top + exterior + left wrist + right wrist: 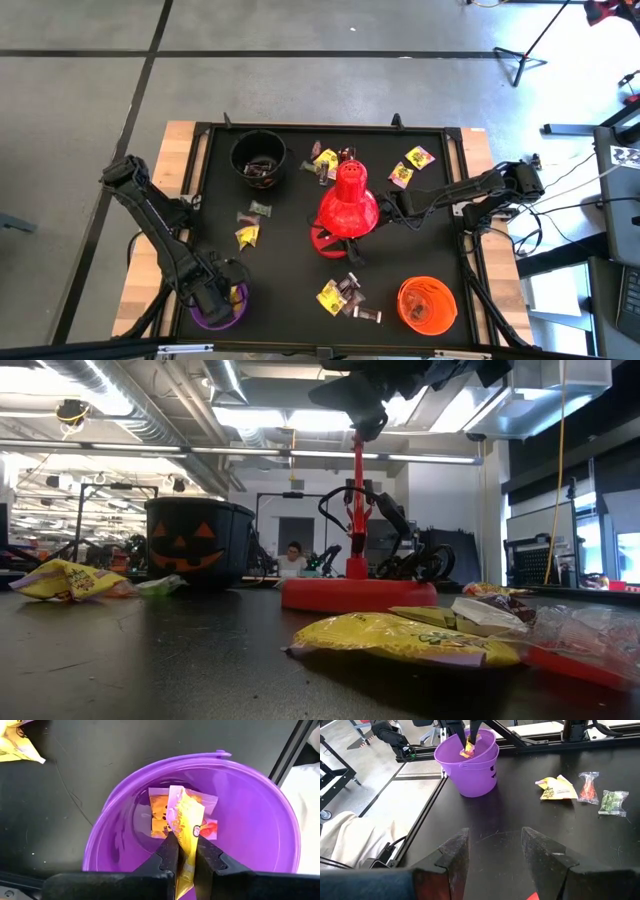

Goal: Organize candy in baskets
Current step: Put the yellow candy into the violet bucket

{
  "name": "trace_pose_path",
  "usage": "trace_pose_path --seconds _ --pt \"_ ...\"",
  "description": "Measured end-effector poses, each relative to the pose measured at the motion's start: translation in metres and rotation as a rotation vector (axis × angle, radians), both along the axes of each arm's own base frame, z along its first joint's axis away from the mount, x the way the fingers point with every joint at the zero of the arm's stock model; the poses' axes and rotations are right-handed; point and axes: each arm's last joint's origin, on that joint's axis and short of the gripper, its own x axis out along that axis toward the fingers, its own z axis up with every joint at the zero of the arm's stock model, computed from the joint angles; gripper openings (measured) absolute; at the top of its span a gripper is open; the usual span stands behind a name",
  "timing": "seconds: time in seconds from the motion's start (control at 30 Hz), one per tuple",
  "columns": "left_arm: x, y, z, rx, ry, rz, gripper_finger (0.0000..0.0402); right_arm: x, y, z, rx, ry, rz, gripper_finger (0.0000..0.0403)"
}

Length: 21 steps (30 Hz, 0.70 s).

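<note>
My left gripper (182, 840) hangs over the mouth of the purple bucket (250, 820), shut on a yellow candy (184, 812). An orange candy (159, 815) lies flat on that bucket's bottom. The high view places this bucket (212, 318) at the near left, the black bucket (258, 160) at the far left and the orange bucket (427, 305) at the near right. My right gripper (495, 837) stands open beside the red lamp (348, 205) with nothing between its fingers. Loose candies (247, 235) lie on the black mat. My left gripper pinches the yellow candy's wrapper between its two fingers, at the wrapper's upper part (186, 847). The fingers (468, 737) come from above, pointing down. The candy hangs below them inside the bucket's mouth, clear of the bottom.
The red lamp stands mid-table on its round base (358, 592). More candies lie by the far edge (418, 157), near the lamp (325, 163) and at the near middle (340, 295). The black bucket (198, 540) has a pumpkin face.
</note>
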Motion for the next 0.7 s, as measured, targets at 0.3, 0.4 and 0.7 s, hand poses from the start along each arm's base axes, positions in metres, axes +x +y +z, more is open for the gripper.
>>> trace_pose_path --seconds 0.3,0.4,0.7 --pt "0.004 0.004 0.000 0.013 -0.006 0.014 0.0020 -0.002 0.003 -0.002 0.001 0.026 0.008 0.0179" --pt "0.004 0.006 -0.005 0.018 0.003 0.021 0.0020 -0.003 0.008 -0.003 0.000 0.031 0.021 0.0179" --pt "0.002 0.017 -0.028 0.030 0.080 0.038 0.0020 -0.005 0.014 -0.004 -0.010 0.051 0.042 0.0179"
